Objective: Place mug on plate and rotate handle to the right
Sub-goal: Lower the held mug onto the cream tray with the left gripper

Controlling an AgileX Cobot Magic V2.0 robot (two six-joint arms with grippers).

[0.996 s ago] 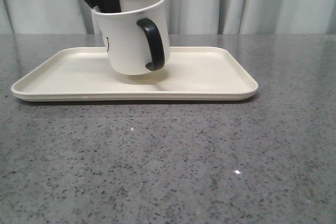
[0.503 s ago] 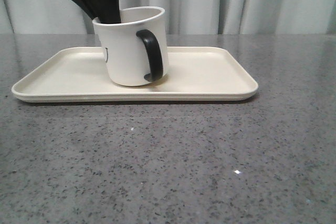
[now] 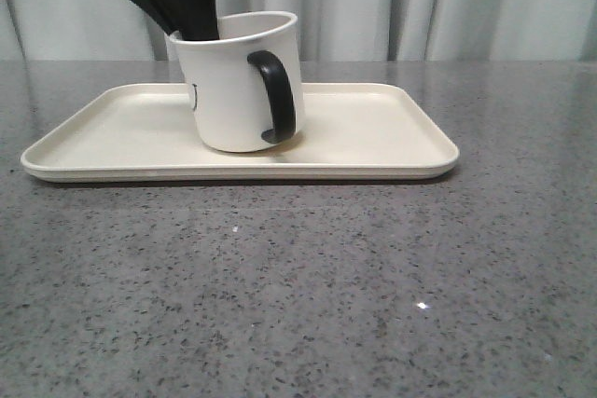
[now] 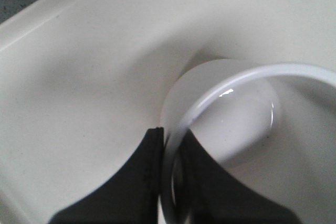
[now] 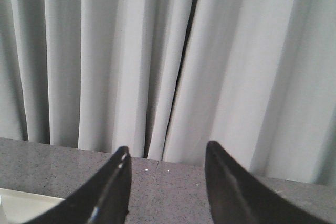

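A white cylindrical mug (image 3: 241, 81) sits on a cream rectangular plate (image 3: 373, 132) with rounded corners and a low raised rim, on a speckled grey stone-look table (image 3: 308, 277). The mug leans slightly, its mouth tipped toward the left. Its glossy black C-shaped handle (image 3: 275, 95) faces the camera and slightly right in the front view, and a sliver of black print shows at the mug's left edge.

The left gripper (image 4: 169, 153) reaches down from above at the mug's back-left rim. Only the left wrist view shows the grasp: the two matte black fingers (image 4: 118, 192) pinch the thin, shiny rim, one inside the cup and one outside, clamped on the mug's wall. That view also reveals the smooth white interior and the plate's satin surface beneath.

The right gripper (image 5: 167, 179) appears only in its own wrist view, its tapered black fingers spread apart and holding nothing, pointed at pleated pale grey curtains (image 5: 168, 61) behind the table's far edge.
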